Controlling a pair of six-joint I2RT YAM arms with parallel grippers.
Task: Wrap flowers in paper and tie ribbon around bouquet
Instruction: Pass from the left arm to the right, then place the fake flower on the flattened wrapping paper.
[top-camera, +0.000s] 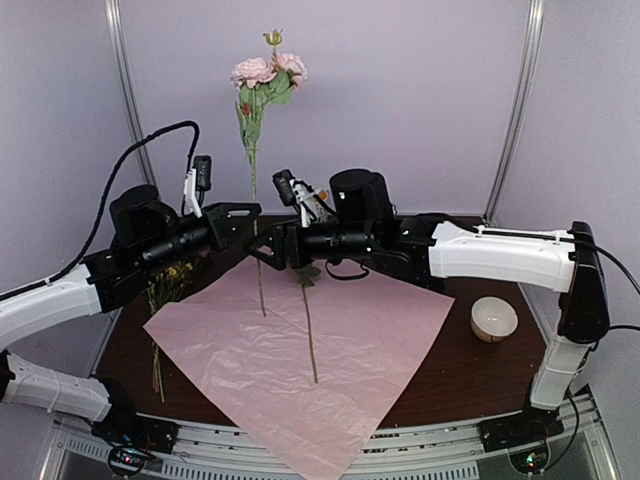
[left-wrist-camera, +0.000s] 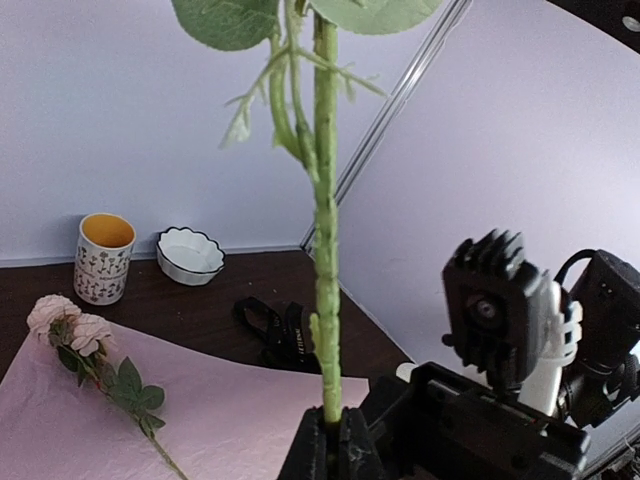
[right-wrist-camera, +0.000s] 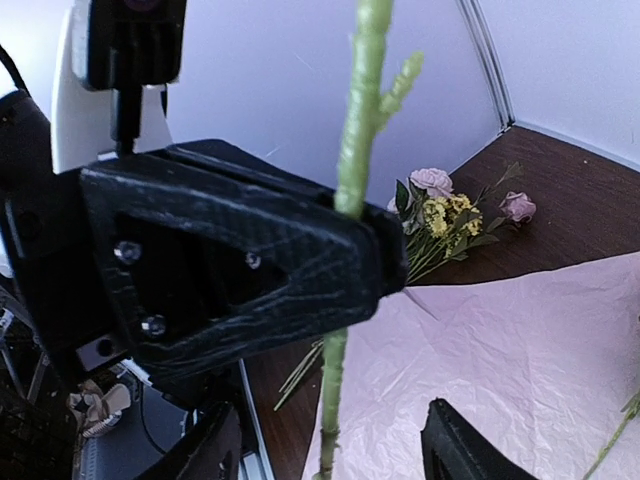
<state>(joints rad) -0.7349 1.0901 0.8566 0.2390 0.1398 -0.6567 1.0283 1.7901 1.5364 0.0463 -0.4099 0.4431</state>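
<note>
Though crinkly, flat thin pink paper (top-camera: 380, 330)

Bouquet bench: the paper (top-camera: 300, 350) lies mid-desk (top-camera: 480, 370), one stem (top-camera: 311, 340) flat on it. Above its far edge the left hand (top-camera: 252, 212) holds a rose (top-camera: 265, 75) upright, the right hand (top-camera: 268, 252) just below. Flowers (top-camera: 170, 285) lie left of the paper, a bowl (top-camera: 494, 318) right.

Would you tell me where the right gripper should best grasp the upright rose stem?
The bare stretch of rose stem just below the left gripper, approached level from the robot's right by the right gripper: the stem stands upright, leaves sit higher, and the left gripper blocks the other side.
</note>
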